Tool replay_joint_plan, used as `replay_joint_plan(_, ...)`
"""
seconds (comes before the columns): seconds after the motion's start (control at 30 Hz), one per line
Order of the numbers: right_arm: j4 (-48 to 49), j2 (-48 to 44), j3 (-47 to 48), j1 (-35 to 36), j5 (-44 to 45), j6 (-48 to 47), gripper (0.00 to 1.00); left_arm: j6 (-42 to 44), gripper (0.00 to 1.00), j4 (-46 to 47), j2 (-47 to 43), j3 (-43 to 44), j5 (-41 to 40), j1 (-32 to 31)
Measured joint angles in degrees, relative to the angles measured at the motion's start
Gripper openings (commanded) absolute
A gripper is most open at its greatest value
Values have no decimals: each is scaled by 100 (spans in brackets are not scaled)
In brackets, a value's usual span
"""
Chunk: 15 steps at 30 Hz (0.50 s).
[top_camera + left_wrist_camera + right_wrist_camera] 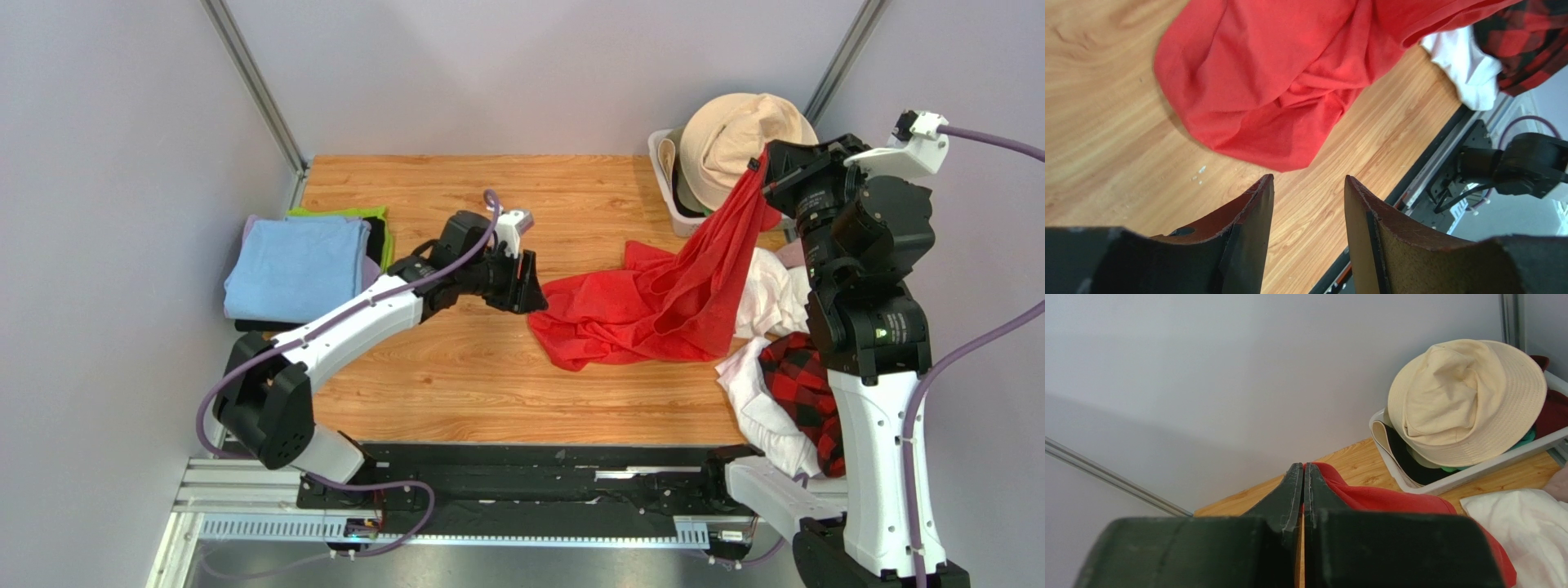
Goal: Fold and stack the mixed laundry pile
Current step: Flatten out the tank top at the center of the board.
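The bright red T-shirt (650,306) is gripped by one edge in the right gripper (1303,471), whose fingers are pressed together on a fold of the red fabric, high above the far right of the table (491,380) and in front of the beige bucket hat (742,141). From that pinch the shirt is drawn down and to the left in a taut band, and its lower part is spread in a crumpled heap on the wood near the middle. The left gripper (1309,184) is held low just beside the heap's left edge, its fingers spread apart over bare wood. The white cloths (773,300) and the red-and-black plaid shirt (810,374) are bunched together at the table's right edge, partly hidden by the right arm, with the white fabric touching the red shirt. The hat is set on a white basket (669,184) at the far right corner. A folded light blue cloth (294,270) is laid over a green cloth (356,214) at the far left.
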Motion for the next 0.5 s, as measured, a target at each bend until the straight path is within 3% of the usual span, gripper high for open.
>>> replay_joint_plan(0.07, -33, -55, -28, 0, 94, -7, 0, -72, 61, 87, 144, -173, -74, -94)
replay_joint_plan(0.27, -125, -168, -94, 0, 286, -4, 0, -201, 61, 289, 1069, -256, -120, -758)
replay_joint_plan(0.37, -229, -184, -94, 0, 323, 0, 0, -205, 61, 269, 1360, -24, -114, -1038)
replay_joint_plan(0.43, -280, -188, -94, 0, 334, 0, 0, -205, 71, 393, 1434, 238, -76, -1191)
replay_joint_plan(0.5, -334, -192, -94, 0, 345, 2, 0, -214, 71, 739, 1440, 503, 52, -1307)
